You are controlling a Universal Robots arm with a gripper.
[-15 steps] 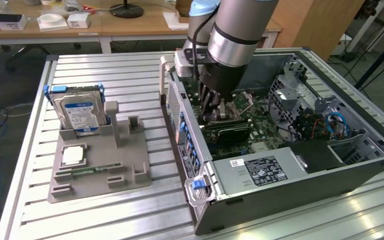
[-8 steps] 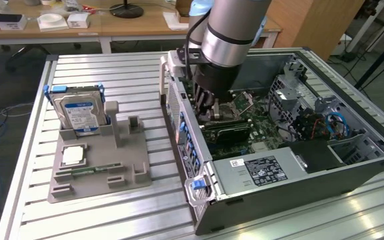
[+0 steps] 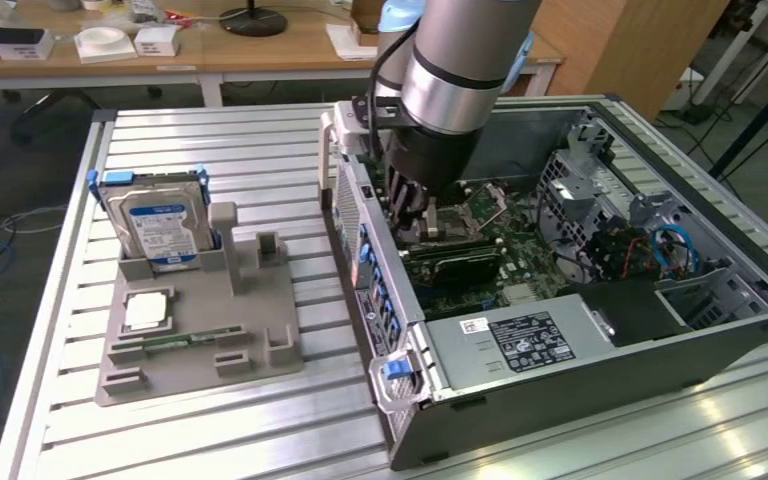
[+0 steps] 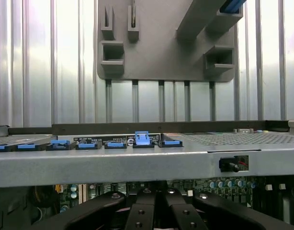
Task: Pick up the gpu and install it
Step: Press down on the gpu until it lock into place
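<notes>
The arm is reaching down into the open PC case, which lies on its side on the slatted metal surface. The gripper sits right over the motherboard, and its fingers are closed together. The gpu lies flat and dark on the board just beside the fingertips; whether they actually pinch it is hard to tell from here. Off to the exterior view's left, a grey holder stands on the surface with the hard drive upright in it and a small chip lying flat. The case's blue latches line its edge.
</notes>
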